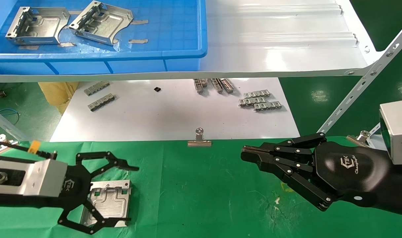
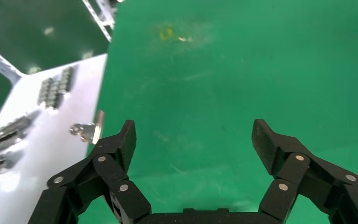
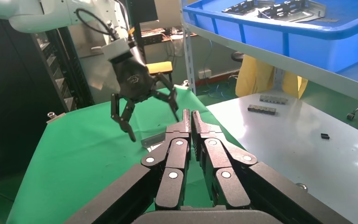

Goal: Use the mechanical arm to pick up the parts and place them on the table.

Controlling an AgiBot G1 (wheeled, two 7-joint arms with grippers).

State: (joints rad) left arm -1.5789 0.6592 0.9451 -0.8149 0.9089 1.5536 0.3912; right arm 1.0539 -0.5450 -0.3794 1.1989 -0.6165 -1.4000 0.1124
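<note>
Hovering spread above one part [image 1: 108, 201] on the green bench [image 1: 204, 195], left end effector [image 1: 129, 193]; right end effector [image 1: 245, 155], fingers pressed together, beside the binder clip [image 1: 199, 138].

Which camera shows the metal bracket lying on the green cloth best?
The head view: the bracket lies flat under the open left gripper. The right wrist view shows only its edge; the left wrist view misses it.

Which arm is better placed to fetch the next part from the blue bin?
Probably left. The two remaining parts lie at the blue bin's left end, and the left gripper is open above a placed part; the right gripper is shut.
</note>
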